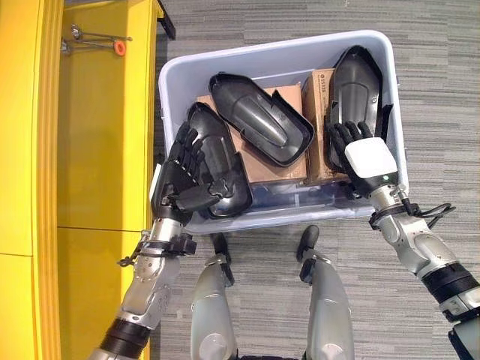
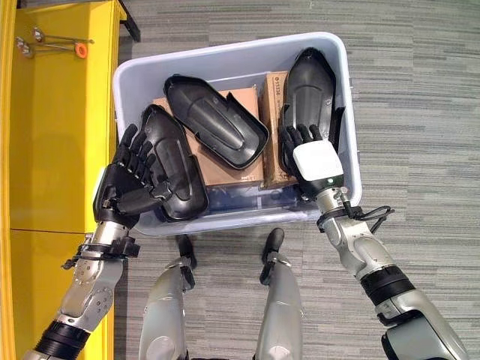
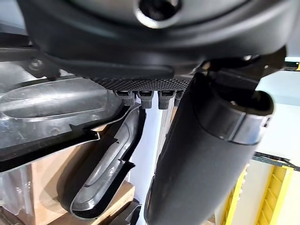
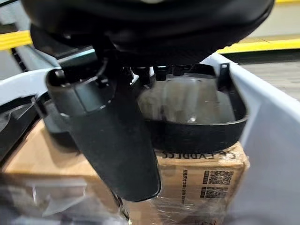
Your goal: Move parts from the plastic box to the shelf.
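Note:
A pale plastic box on the floor holds three black moulded parts lying on cardboard cartons. My left hand is on the left part: its fingers lie along the outer rim and its thumb crosses the inner face, without pinching it. The middle part lies untouched. My right hand, with a white cover on its back, rests its fingers on the near rim of the right part. Its thumb hangs straight, clear of that part.
A yellow shelf stands to the left of the box, with a metal rod with an orange tip at its far end. Grey carpet surrounds the box. The box wall is close beside my right hand.

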Tool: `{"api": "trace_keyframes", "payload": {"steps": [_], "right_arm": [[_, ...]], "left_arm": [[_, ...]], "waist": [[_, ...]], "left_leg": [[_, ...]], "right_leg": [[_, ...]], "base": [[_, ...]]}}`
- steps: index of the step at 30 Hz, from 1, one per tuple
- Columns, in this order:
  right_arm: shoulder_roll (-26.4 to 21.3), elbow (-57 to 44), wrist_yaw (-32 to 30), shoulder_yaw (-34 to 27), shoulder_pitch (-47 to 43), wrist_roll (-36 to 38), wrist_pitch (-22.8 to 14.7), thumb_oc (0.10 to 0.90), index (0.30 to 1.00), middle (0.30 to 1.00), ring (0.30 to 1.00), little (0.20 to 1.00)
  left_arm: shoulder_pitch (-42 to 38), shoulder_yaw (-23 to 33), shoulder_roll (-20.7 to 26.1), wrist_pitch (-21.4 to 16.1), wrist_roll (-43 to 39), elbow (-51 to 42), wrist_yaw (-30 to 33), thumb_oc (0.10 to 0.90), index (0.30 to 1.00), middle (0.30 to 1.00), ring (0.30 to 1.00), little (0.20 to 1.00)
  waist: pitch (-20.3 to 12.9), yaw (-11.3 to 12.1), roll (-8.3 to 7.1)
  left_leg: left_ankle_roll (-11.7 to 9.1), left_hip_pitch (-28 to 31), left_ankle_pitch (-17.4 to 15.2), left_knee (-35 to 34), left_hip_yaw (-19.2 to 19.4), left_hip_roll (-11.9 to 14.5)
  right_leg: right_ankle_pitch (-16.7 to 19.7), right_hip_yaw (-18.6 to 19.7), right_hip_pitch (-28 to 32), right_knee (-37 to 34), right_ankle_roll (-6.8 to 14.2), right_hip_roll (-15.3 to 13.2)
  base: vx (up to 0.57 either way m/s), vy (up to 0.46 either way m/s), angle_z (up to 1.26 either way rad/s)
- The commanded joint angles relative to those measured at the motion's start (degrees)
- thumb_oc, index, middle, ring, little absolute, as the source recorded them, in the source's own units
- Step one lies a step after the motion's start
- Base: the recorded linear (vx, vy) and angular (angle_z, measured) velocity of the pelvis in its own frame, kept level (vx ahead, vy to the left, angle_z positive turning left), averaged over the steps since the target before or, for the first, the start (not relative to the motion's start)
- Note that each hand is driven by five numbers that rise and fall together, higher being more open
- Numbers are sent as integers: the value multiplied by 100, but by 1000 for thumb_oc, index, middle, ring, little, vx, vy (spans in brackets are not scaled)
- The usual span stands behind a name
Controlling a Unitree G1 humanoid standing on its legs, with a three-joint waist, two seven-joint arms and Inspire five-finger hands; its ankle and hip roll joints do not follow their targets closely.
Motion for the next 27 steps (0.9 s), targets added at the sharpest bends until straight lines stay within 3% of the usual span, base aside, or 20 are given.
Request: {"api": "trace_keyframes", "payload": {"steps": [1, 5, 10, 11, 12, 16, 23, 27], "right_arm": [[-171, -755, -396, -4, -352, -77, 62, 900, 1000, 1000, 1000, 1000], [-51, -579, -359, 71, -314, 364, 646, 900, 1000, 1000, 1000, 1000], [125, -157, -491, 74, -318, 713, 862, 900, 1000, 1000, 1000, 1000], [175, -26, -568, 89, -286, 819, 906, 900, 1000, 1000, 1000, 1000], [256, 221, -704, 82, -373, 899, 973, 900, 1000, 1000, 1000, 1000], [397, 750, -992, 118, -462, 1198, 1138, 900, 1000, 1000, 1000, 1000], [543, 1492, -1287, 61, -857, 1730, 1015, 900, 1000, 1000, 1000, 1000], [625, 1639, -1138, 44, -1006, 2210, 1330, 900, 1000, 1000, 1000, 1000]], "left_arm": [[-163, 66, 268, -556, 31, -695, -131, 900, 1000, 1000, 1000, 1000], [-164, 26, 235, -620, 62, -679, -95, 900, 1000, 1000, 1000, 1000], [-168, 3, 200, -664, 47, -624, -106, 900, 1000, 1000, 1000, 1000], [-137, -23, 179, -667, 56, -596, -120, 900, 1000, 1000, 1000, 1000], [-218, -33, 166, -691, 71, -532, -130, 900, 1000, 1000, 1000, 1000], [-280, -90, 81, -703, 134, -437, -99, 900, 1000, 1000, 1000, 1000], [-559, -184, 17, -829, 182, -271, 36, 900, 1000, 1000, 1000, 1000], [-675, -226, -4, -829, 233, -273, 196, 900, 1000, 1000, 1000, 1000]], "waist": [[-94, -16, 83], [-94, -11, 92], [-94, 8, 128], [-94, 11, 136], [-94, 25, 155], [-94, 49, 214], [-94, 80, 371], [-94, 89, 432]], "left_leg": [[49, -117, -478, 275, 11, -119], [49, -125, -480, 251, 20, -127], [50, -150, -481, 238, 14, -133], [-5, -51, -619, 279, -43, -154], [46, -193, -492, 262, 1, -135], [3, -229, -655, 377, -68, -175], [63, -947, -819, 899, -199, -235], [145, -1560, -1046, 1481, -317, -279]], "right_leg": [[-840, -248, 159, 551, 401, -24], [-851, -248, 157, 526, 394, -17], [-859, -251, 124, 539, 381, -22], [-986, -214, 219, 599, 443, -42], [-861, -268, 81, 568, 383, -43], [-995, -247, 30, 715, 428, -70], [-1069, -231, -664, 1223, 361, -126], [-1218, -170, -1244, 1799, 281, -180]], "base": [[0, 0, 0], [0, 0, 0], [15, 3, 0], [0, 0, 0], [78, 2, 2], [21, -3, 1], [-40, 19, 3], [-52, 24, 5]]}}
